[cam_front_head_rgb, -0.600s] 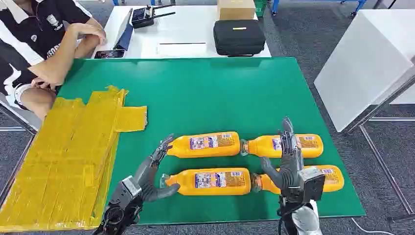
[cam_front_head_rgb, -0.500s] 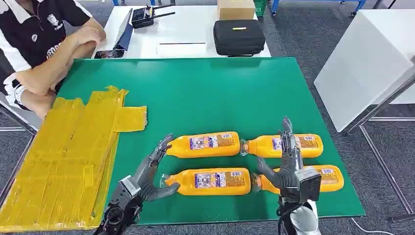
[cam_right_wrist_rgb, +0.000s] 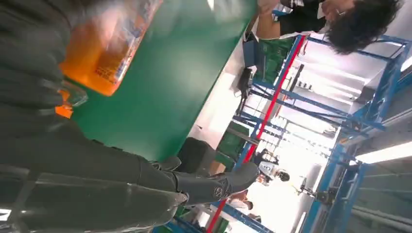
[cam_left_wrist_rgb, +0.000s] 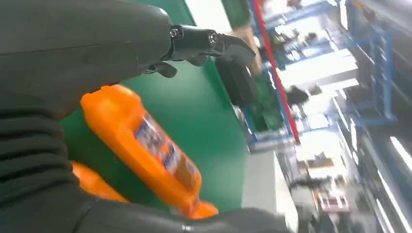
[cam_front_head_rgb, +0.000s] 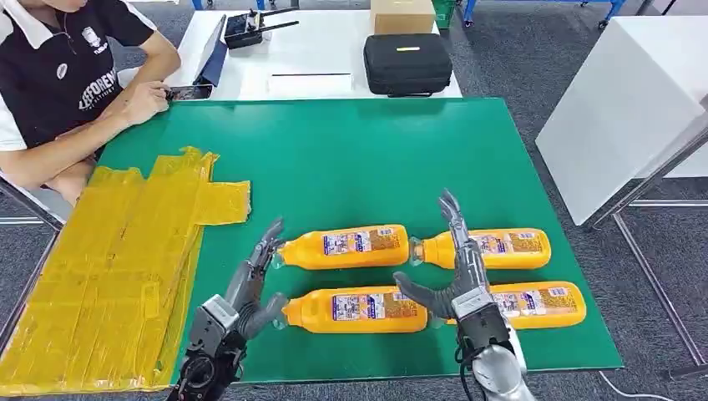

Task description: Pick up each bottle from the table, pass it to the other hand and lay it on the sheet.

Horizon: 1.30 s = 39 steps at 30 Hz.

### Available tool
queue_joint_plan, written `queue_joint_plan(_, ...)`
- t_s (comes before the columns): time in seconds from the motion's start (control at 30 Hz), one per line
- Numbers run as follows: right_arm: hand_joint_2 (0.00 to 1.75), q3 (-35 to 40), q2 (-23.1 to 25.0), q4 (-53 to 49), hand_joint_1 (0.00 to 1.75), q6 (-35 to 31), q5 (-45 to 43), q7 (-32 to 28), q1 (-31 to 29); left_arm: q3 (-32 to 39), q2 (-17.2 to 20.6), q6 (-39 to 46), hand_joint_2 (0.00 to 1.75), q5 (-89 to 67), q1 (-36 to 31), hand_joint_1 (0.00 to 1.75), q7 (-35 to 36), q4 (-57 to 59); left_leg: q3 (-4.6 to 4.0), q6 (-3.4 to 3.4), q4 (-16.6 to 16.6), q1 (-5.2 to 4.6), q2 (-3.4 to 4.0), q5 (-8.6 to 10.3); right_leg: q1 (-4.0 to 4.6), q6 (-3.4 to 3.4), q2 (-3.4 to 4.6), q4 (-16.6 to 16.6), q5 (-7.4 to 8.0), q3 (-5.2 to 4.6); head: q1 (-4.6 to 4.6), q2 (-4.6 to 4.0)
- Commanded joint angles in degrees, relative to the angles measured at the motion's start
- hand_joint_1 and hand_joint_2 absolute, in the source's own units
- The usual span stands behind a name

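Several orange bottles lie on their sides in two rows on the green table [cam_front_head_rgb: 351,159]. In the far row are a left bottle [cam_front_head_rgb: 346,246] and a right bottle [cam_front_head_rgb: 501,248]. The near row holds a left bottle [cam_front_head_rgb: 355,309] and a right bottle [cam_front_head_rgb: 538,302]. My left hand [cam_front_head_rgb: 246,292] is spread open beside the caps of the two left bottles, holding nothing. My right hand [cam_front_head_rgb: 455,280] hovers open between the near bottles, its fingers reaching over the far right bottle's neck. The left wrist view shows an orange bottle [cam_left_wrist_rgb: 145,145] beyond my fingers [cam_left_wrist_rgb: 209,43]. The yellow sheet [cam_front_head_rgb: 117,267] lies at the left.
A person [cam_front_head_rgb: 67,92] sits at the table's far left corner, a hand on a phone [cam_front_head_rgb: 188,92]. A black case [cam_front_head_rgb: 407,63] and a cardboard box [cam_front_head_rgb: 402,15] stand on the white table behind. A white table [cam_front_head_rgb: 634,100] stands to the right.
My right hand has swung left, from above the right bottles to the gap between the near bottles. My left hand has shifted slightly left. The person's arm has reached to the phone.
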Motion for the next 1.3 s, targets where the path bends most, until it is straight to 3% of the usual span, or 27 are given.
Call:
queue_joint_plan(0.03,1.75,3.6,2.4,1.8,0.00,-1.8,-1.9,-2.3,1.1,3.6,1.3,1.7,1.75,-1.7,-0.3,0.00,2.1,-3.1,0.05,-0.11,0.0,0.05,0.02,-0.02,0.06,-0.08,-0.05,0.0,0.00,0.06,0.02,0.00)
queue_joint_plan(0.27,1.75,2.8,2.4,0.0,0.00,-5.8,-2.2,-2.2,1.8,3.3,0.8,-3.7,1.75,5.5,-4.8,0.00,4.3,0.4,-0.03,-0.09,0.0,0.04,-0.05,0.02,0.04,-0.07,-0.10,0.0,0.02,0.01,0.02,0.00)
queue_joint_plan(0.43,1.75,1.7,2.2,-0.7,0.00,-6.3,-3.2,-2.6,2.3,3.4,-0.1,-4.6,1.75,11.3,-8.5,0.00,1.2,6.5,-0.01,-0.09,0.0,0.01,-0.10,0.05,0.02,-0.06,-0.17,0.0,0.03,0.03,0.02,0.00)
queue_joint_plan(1.3,1.75,0.1,2.1,-1.0,0.00,-4.2,-3.8,-2.0,3.1,0.8,1.8,-3.6,1.75,4.2,-3.6,0.00,2.2,0.7,0.03,-0.10,0.0,0.02,0.05,0.02,0.02,-0.02,-0.02,0.0,0.07,0.03,0.00,0.00)
